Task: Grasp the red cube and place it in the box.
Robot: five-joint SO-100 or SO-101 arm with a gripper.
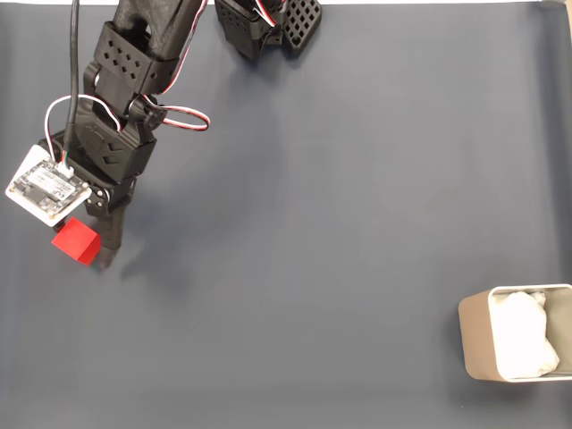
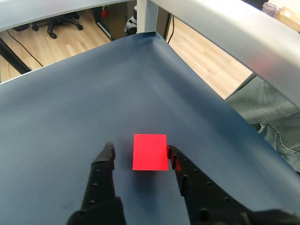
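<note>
In the fixed view, the black arm comes down from the top edge to the left part of the dark blue table (image 1: 340, 197). The pincer (image 1: 89, 255) is at the lower end of the arm, and a small white board (image 1: 47, 185) with a cable sits on the wrist just above it. The red cube (image 1: 76, 241) lies right at the pincer, on the left side of the one black finger (image 1: 109, 234) that can be seen; cube and finger look to be touching or almost touching. The second finger is hidden under the white board, so from this view one cannot tell how wide the pincer stands. The box (image 1: 478, 335) is far from the pincer, at the lower right corner of the table, with white soft material inside it.

In the wrist view, the pincer (image 2: 140, 152) enters from the bottom edge and its two fingers are spread apart. The red cube (image 2: 150, 151) sits on the table between the two tips. The right finger (image 2: 174, 157) is just beside the right face of the cube, maybe touching it. The left finger (image 2: 107, 154) is apart from the cube, with a strip of table between them. Beyond the pincer, the table ends at a grey metal frame (image 2: 220, 28), and a wooden floor (image 2: 56, 40) is seen behind it.
</note>
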